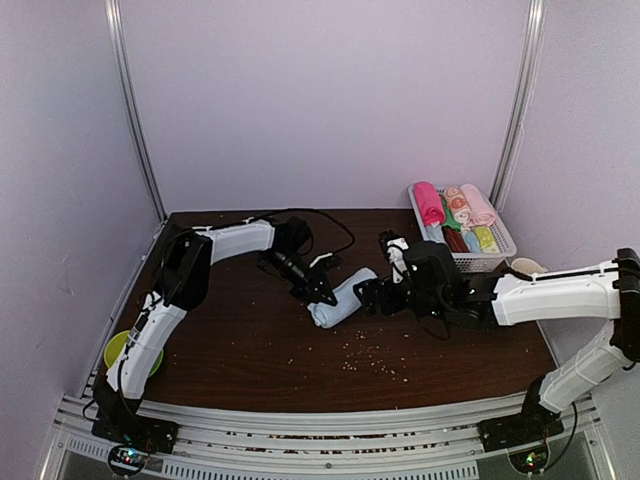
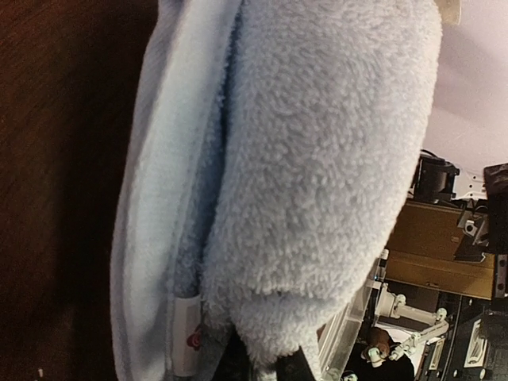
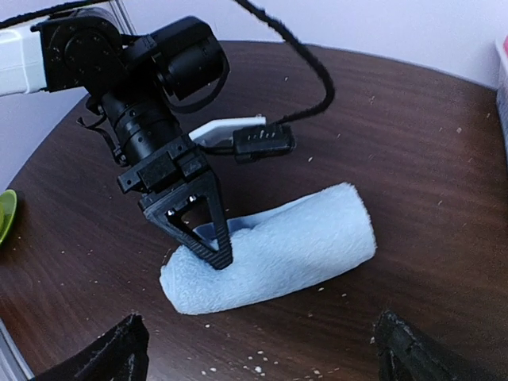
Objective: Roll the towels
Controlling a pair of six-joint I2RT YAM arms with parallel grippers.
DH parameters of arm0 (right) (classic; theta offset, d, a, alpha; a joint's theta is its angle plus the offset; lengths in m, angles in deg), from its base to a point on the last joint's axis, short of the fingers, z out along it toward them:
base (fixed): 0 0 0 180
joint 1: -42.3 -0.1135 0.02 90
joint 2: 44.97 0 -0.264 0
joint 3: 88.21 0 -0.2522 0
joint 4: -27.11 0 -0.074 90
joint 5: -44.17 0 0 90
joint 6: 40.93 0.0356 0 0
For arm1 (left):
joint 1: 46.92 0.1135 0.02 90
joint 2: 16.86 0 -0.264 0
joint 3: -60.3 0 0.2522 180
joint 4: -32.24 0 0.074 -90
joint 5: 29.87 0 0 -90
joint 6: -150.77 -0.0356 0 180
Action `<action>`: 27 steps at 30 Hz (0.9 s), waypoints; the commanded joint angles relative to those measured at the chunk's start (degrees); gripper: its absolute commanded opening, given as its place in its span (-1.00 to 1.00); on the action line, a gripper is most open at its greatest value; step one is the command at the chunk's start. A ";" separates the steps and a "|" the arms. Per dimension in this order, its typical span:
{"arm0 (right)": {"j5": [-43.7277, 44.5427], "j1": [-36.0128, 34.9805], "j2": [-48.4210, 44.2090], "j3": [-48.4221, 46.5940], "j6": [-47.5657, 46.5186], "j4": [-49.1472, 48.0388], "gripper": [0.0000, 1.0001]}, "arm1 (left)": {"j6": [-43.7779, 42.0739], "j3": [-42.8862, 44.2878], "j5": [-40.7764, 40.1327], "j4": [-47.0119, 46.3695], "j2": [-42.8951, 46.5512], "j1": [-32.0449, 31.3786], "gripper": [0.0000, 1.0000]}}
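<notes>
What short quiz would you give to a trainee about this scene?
1. True or false: the light blue towel lies rolled up on the table.
2. Which tool is closed on that towel? A. the left tool B. the right tool C. both
3. Fill in: the magenta-pink towel lies rolled in the white ___ at the back right.

Key: 1. true. 2. A; the right tool stands open, apart from the towel. 3. basket.
</notes>
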 commanded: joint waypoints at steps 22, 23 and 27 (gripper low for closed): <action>-5.68 3.49 28.32 1.86 48.30 -32.46 0.66 | -0.84 -3.89 2.19 -3.66 -5.39 2.41 -1.00; -6.12 3.51 29.40 0.98 48.68 -32.48 0.64 | -0.45 -4.48 2.61 -4.36 -5.21 2.46 -1.00; -7.82 3.62 32.54 -2.86 49.40 -31.52 0.55 | 1.21 -6.17 4.15 -7.04 -4.76 2.53 -1.00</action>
